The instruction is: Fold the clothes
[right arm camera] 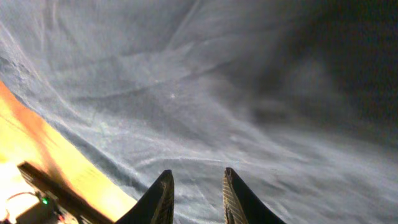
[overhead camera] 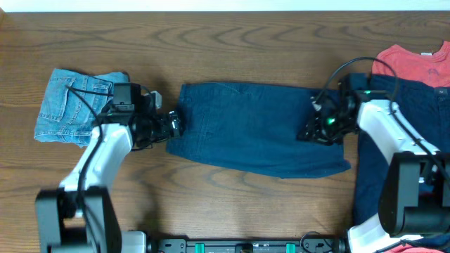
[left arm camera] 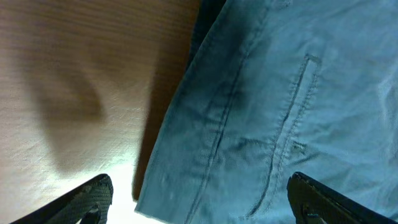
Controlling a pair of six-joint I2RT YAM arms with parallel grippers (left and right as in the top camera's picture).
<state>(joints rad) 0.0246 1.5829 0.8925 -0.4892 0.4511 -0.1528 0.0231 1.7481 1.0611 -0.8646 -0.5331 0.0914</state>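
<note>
Navy shorts (overhead camera: 256,133) look folded once; denim shorts (overhead camera: 74,105) left of them done, red T-shirt (overhead camera: 415,63) right waiting. Your left gripper (left arm camera: 199,190) spread, right gripper (right arm camera: 198,183) barely parted.

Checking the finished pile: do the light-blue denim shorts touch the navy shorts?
No: in the overhead view the denim shorts lie apart to the left of the navy shorts, with bare table showing between them.
</note>
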